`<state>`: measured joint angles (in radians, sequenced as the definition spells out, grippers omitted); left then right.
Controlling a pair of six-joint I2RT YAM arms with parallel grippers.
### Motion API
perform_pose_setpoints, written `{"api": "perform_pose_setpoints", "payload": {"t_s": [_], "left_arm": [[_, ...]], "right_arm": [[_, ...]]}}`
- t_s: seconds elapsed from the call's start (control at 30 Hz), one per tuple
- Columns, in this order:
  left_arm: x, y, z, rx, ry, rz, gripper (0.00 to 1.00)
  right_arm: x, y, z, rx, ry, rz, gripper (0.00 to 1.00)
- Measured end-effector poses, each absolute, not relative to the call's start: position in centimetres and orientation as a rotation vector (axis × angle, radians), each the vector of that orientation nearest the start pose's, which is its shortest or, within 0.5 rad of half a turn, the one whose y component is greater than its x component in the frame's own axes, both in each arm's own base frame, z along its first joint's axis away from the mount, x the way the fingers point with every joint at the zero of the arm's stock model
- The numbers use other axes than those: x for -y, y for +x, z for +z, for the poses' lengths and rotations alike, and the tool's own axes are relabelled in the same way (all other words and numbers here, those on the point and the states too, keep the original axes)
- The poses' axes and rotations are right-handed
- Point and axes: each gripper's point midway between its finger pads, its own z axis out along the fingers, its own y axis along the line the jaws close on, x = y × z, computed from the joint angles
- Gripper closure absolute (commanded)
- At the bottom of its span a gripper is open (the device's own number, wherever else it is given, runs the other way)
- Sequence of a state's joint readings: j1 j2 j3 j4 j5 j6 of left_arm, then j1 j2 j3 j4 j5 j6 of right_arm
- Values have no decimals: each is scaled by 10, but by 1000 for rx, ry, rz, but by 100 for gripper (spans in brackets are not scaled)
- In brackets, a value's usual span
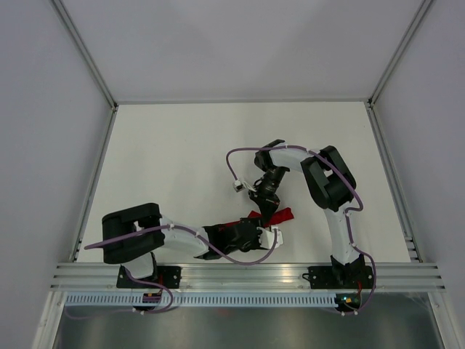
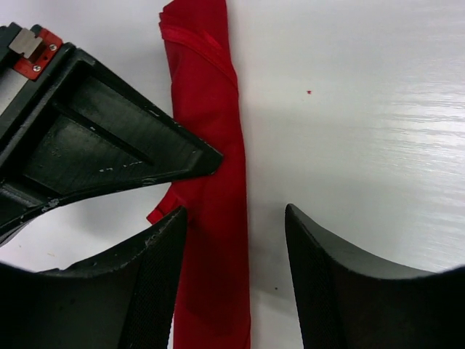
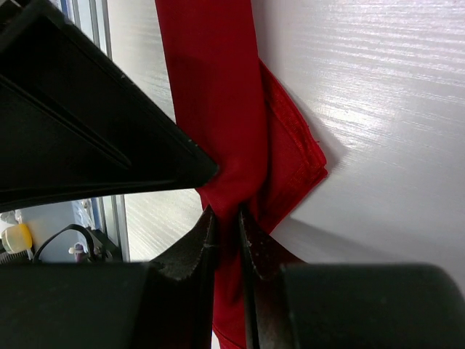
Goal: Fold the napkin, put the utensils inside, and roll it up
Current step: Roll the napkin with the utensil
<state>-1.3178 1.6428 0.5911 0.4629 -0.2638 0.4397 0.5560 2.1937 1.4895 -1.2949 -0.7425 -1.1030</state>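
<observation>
Rolling stage, I'd say: right gripper (image 3: pixel 227 214) pinches the narrow red napkin (image 2: pixel 211 145) near the table (image 1: pixel 182 160) front edge, left gripper (image 2: pixel 236 214) open astride it (utensils unseen), so next comes closing and tucking evenly.

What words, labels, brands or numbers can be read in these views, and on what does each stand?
No readable text in any view.
The napkin is plain red, no print.
The small red plate in the left wrist view's corner shows screws and a metal tab, no lettering.
The background clutter in the right wrist view is too blurred to read.
</observation>
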Motion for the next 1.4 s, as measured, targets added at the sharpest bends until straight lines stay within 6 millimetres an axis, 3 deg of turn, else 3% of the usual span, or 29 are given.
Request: {"api": "perform_pose_setpoints", "payload": {"t_s": [0.27, 0.5, 0.6, 0.63, 0.7, 0.83, 0.93, 1.1, 1.23, 1.4], "left_arm": [[356, 176, 27, -1516, 1510, -200, 52], [353, 178, 23, -1536, 1522, -221, 75], [354, 177, 23, -1539, 1527, -231, 86], [354, 178, 23, -1542, 1531, -233, 88], [356, 179, 24, -1551, 1533, -240, 92], [357, 185, 26, -1602, 1508, -273, 96], [357, 190, 26, -1664, 1470, -322, 97], [353, 202, 27, -1768, 1378, -396, 98], [350, 210, 27, -1855, 1295, -439, 98], [363, 227, 26, -1969, 1172, -470, 98]], "right_arm": [[-229, 196, 15, -2255, -2071, 1329, 90], [-229, 197, 15, -2262, -2061, 1338, 87], [-229, 198, 16, -2262, -2057, 1338, 71], [-229, 198, 16, -2266, -2054, 1338, 61], [-228, 198, 18, -2275, -2046, 1346, 55], [-227, 201, 26, -2300, -1998, 1356, 33], [-230, 230, 33, -2253, -1943, 1277, 31], [-227, 309, 72, -2211, -1670, 1116, 29], [-199, 366, 113, -2226, -1346, 965, 28], [-150, 406, 161, -2205, -1058, 768, 28]]}}
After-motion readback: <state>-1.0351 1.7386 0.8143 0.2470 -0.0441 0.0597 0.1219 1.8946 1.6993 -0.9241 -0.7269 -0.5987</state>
